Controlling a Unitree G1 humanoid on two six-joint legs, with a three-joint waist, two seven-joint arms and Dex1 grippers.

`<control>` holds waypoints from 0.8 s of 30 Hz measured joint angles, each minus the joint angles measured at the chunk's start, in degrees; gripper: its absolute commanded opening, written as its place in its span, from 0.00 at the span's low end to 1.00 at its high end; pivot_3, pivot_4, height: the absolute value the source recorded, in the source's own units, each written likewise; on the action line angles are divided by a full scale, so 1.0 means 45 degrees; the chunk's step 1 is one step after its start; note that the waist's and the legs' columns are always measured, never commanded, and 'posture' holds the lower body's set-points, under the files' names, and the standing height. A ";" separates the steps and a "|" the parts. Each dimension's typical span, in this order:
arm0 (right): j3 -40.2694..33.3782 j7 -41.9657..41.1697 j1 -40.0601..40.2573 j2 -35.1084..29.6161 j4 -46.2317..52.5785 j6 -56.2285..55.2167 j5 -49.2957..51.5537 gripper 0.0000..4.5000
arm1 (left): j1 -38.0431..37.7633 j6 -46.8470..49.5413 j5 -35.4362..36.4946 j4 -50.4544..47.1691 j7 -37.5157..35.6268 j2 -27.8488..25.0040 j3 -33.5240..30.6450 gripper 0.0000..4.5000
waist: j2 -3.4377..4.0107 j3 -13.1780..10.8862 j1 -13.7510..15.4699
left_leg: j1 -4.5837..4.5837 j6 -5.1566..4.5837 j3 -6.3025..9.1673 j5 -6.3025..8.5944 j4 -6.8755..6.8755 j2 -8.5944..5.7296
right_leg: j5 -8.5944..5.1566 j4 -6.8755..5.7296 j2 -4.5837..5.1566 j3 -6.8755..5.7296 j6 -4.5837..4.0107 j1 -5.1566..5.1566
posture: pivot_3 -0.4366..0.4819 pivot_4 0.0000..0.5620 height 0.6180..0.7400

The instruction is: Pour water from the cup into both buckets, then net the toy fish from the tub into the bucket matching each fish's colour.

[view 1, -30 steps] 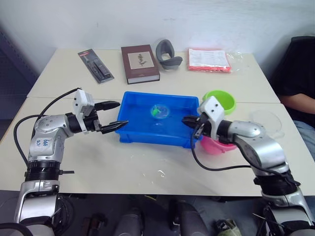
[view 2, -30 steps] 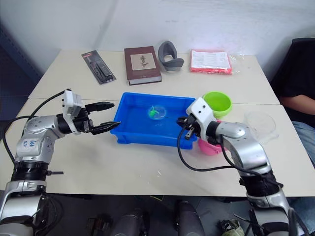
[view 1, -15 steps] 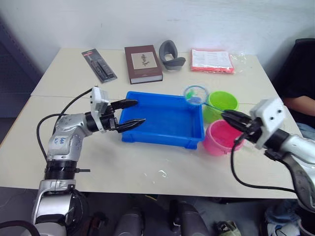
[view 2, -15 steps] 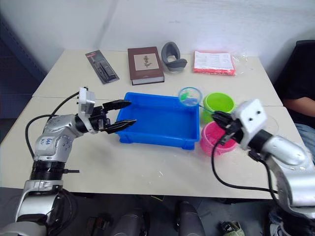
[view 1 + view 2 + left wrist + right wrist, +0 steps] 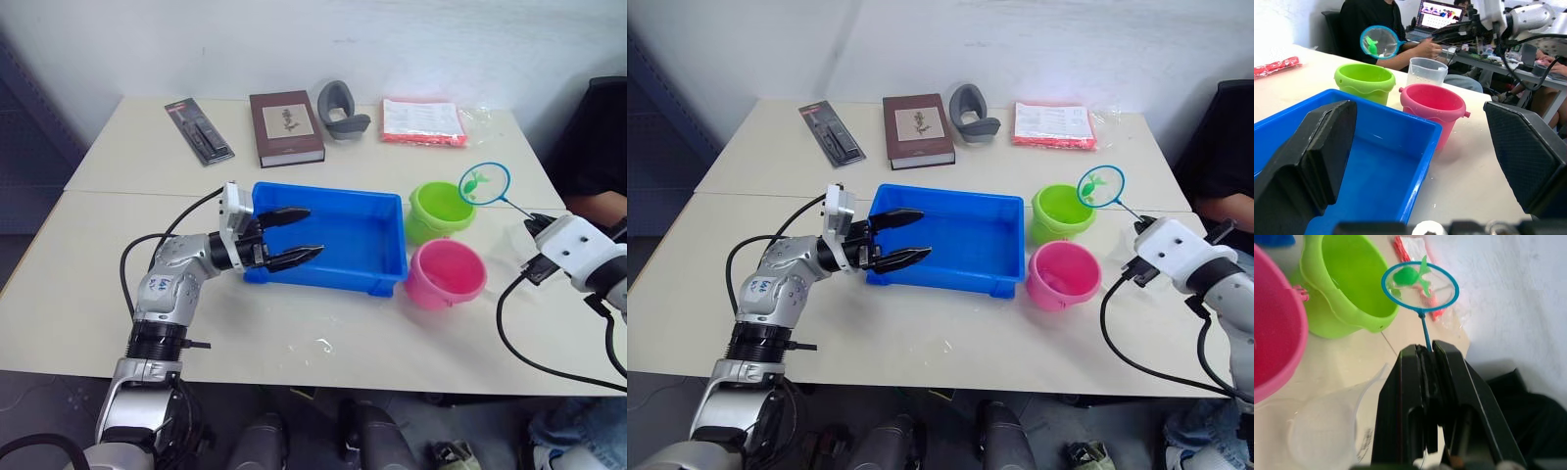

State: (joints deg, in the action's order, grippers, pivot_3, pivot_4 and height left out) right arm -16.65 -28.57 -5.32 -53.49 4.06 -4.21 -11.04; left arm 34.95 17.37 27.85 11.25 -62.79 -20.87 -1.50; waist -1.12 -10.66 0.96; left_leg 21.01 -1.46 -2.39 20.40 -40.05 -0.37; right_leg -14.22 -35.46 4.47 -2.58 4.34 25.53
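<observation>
Net [image 5: 485, 183] with green fish [image 5: 1409, 275] held up beside green bucket [image 5: 440, 211].
Right gripper [image 5: 1424, 363] clamped on net handle; left gripper [image 5: 291, 236] wide open, empty, over near-left corner of tub [image 5: 338, 240]. Pink bucket [image 5: 446, 274] on worktop [image 5: 294, 333] just right of tub, cup [image 5: 1425, 72] to the right of it.

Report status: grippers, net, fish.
Right gripper shut on thin net handle; blue-rimmed round net holds one green toy fish, raised beside lime green bucket. Left gripper open at blue rectangular tub. Path clear.

Green fish [image 5: 1409, 275] in net [image 5: 1420, 286], beside green bucket [image 5: 1347, 289].
</observation>
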 measured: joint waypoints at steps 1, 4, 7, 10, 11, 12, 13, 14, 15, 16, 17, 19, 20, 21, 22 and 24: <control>0.0224 0.0241 -0.0109 -0.0297 -0.0362 -0.0506 -0.0530 0.00 | 0.0061 -0.0016 -0.0001 0.0004 0.0006 0.0030 0.0036 0.99 | 0.0001 -0.0001 0.0004 | -0.0001 0.0002 -0.0001 -0.0002 0.0000 -0.0001 | 0.0000 0.0001 0.0000 0.0001 0.0000 0.0002 | 0.48 0.27 1.00; 0.0963 0.1318 -0.0405 -0.1556 -0.1341 -0.2560 -0.2487 0.00 | 0.0119 -0.0149 -0.0001 0.0018 0.0018 0.0049 0.0048 0.99 | 0.0007 -0.0001 0.0007 | 0.0001 0.0006 0.0000 -0.0004 0.0001 0.0001 | 0.0000 0.0006 0.0001 0.0014 0.0000 0.0002 | 0.48 0.27 1.00; 0.1698 0.2419 -0.0670 -0.2581 -0.2112 -0.4070 -0.4237 0.00 | 0.0140 -0.0276 -0.0015 0.0108 0.0014 0.0096 0.0069 0.99 | 0.0007 0.0000 0.0001 | 0.0000 0.0010 -0.0002 -0.0006 0.0000 0.0002 | 0.0000 0.0010 0.0001 0.0017 0.0000 0.0001 | 0.48 0.27 1.00; 0.2500 0.3931 -0.0872 -0.3059 -0.2897 -0.5129 -0.6069 0.00 | 0.0191 -0.0537 -0.0071 0.0215 0.0005 0.0174 0.0080 0.99 | 0.0007 -0.0001 0.0011 | 0.0002 0.0015 -0.0004 -0.0009 -0.0002 0.0001 | 0.0000 0.0010 0.0001 0.0020 0.0000 0.0001 | 0.48 0.27 1.00; 0.2759 0.4551 -0.0960 -0.3171 -0.3153 -0.5448 -0.6710 0.00 | 0.0217 -0.0682 -0.0116 0.0243 -0.0011 0.0195 0.0088 0.99 | 0.0007 -0.0001 0.0012 | 0.0004 0.0019 -0.0005 -0.0011 -0.0001 0.0000 | 0.0000 0.0010 0.0003 0.0021 0.0000 0.0001 | 0.48 0.27 1.00; 0.3028 0.5086 -0.1126 -0.3270 -0.3455 -0.5699 -0.7225 0.00 | 0.0294 -0.0823 -0.0185 0.0340 -0.0038 0.0220 0.0100 0.99 | 0.0007 -0.0001 0.0008 | 0.0002 0.0021 -0.0008 -0.0012 -0.0003 0.0000 | 0.0000 0.0009 0.0001 0.0021 0.0000 0.0001 | 0.48 0.27 1.00; 0.3199 0.5441 -0.1174 -0.3413 -0.3654 -0.5832 -0.7581 0.00 | 0.0416 -0.0894 -0.0240 0.0461 -0.0071 0.0265 0.0117 0.99 | 0.0009 -0.0001 0.0018 | 0.0002 0.0023 -0.0009 -0.0014 -0.0002 -0.0002 | 0.0000 0.0010 0.0001 0.0021 0.0000 0.0001 | 0.48 0.27 1.00; 0.3307 0.5801 -0.1306 -0.3471 -0.3941 -0.6027 -0.7847 0.00 | 0.0529 -0.0994 -0.0260 0.0589 -0.0127 0.0281 0.0117 0.99 | 0.0009 -0.0001 0.0025 | 0.0002 0.0026 -0.0009 -0.0016 -0.0002 -0.0002 | 0.0000 0.0010 -0.0002 0.0019 0.0000 0.0001 | 0.48 0.27 1.00; 0.3428 0.6051 -0.1457 -0.3528 -0.4156 -0.6090 -0.8069 0.00 | 0.0577 -0.1084 -0.0277 0.0637 -0.0161 0.0282 0.0120 0.99 | 0.0009 -0.0002 0.0012 | 0.0001 0.0027 -0.0012 -0.0016 -0.0001 -0.0001 | 0.0000 0.0010 -0.0002 0.0021 0.0000 0.0001 | 0.48 0.27 1.00; 0.3556 0.6398 -0.1604 -0.3564 -0.4411 -0.6282 -0.8211 0.00 | 0.0606 -0.1216 -0.0299 0.0695 -0.0227 0.0283 0.0122 0.99 | 0.0009 -0.0001 0.0004 | 0.0000 0.0027 -0.0013 -0.0016 0.0000 -0.0001 | 0.0000 0.0011 -0.0002 0.0022 0.0000 0.0001 | 0.48 0.27 1.00; 0.3637 0.6556 -0.1686 -0.3564 -0.4540 -0.6362 -0.8231 0.00 | 0.0612 -0.1306 -0.0310 0.0742 -0.0267 0.0287 0.0122 0.99 | 0.0009 -0.0001 0.0000 | 0.0001 0.0028 -0.0012 -0.0017 -0.0001 0.0003 | 0.0000 0.0011 -0.0004 0.0020 0.0000 0.0001 | 0.48 0.27 1.00; 0.3654 0.6786 -0.1737 -0.3564 -0.4760 -0.6459 -0.8234 0.00 | 0.0620 -0.1446 -0.0345 0.0858 -0.0287 0.0351 0.0128 0.99 | 0.0010 -0.0002 -0.0014 | 0.0000 0.0030 -0.0013 -0.0018 0.0000 0.0003 | 0.0000 0.0011 -0.0005 0.0020 0.0000 0.0001 | 0.48 0.27 1.00; 0.3646 0.6836 -0.1744 -0.3564 -0.4765 -0.6459 -0.8192 0.00 | 0.0620 -0.1527 -0.0357 0.0952 -0.0291 0.0374 0.0129 0.99 | 0.0011 -0.0002 -0.0028 | 0.0000 0.0031 -0.0013 -0.0019 -0.0001 0.0005 | 0.0000 0.0011 -0.0006 0.0020 0.0000 0.0000 | 0.48 0.27 1.00; 0.3593 0.6760 -0.1723 -0.3539 -0.4735 -0.6465 -0.7874 0.00 | 0.0621 -0.1591 -0.0365 0.1055 -0.0303 0.0382 0.0129 0.99 | 0.0010 -0.0002 -0.0039 | -0.0001 0.0031 -0.0013 -0.0019 -0.0001 0.0004 | 0.0000 0.0010 -0.0005 0.0020 0.0000 0.0001 | 0.48 0.27 1.00; 0.3365 0.6539 -0.1688 -0.3351 -0.4619 -0.6471 -0.7096 0.00 | 0.0618 -0.1648 -0.0365 0.1138 -0.0364 0.0369 0.0124 0.99 | 0.0011 -0.0002 -0.0062 | 0.0000 0.0032 -0.0013 -0.0019 -0.0001 0.0008 | 0.0000 0.0010 -0.0008 0.0020 0.0001 0.0001 | 0.48 0.27 1.00; 0.2750 0.5557 -0.1530 -0.2751 -0.4087 -0.6363 -0.4652 0.00 | 0.0620 -0.1665 -0.0322 0.1141 -0.0563 0.0343 0.0121 0.99 | 0.0010 -0.0002 -0.0116 | -0.0007 0.0033 -0.0010 -0.0019 -0.0001 0.0013 | 0.0002 0.0011 -0.0014 0.0016 0.0004 -0.0010 | 0.48 0.27 1.00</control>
State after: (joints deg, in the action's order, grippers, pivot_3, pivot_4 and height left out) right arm -4.27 -3.57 -12.21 -65.87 -14.33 -32.85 -31.97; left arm 37.74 9.88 26.40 16.39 -65.32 -19.32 -0.96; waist -1.08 -10.67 0.44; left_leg 20.98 -1.31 -2.43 20.31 -40.05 -0.31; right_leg -14.21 -35.41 4.40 -2.51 4.35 25.48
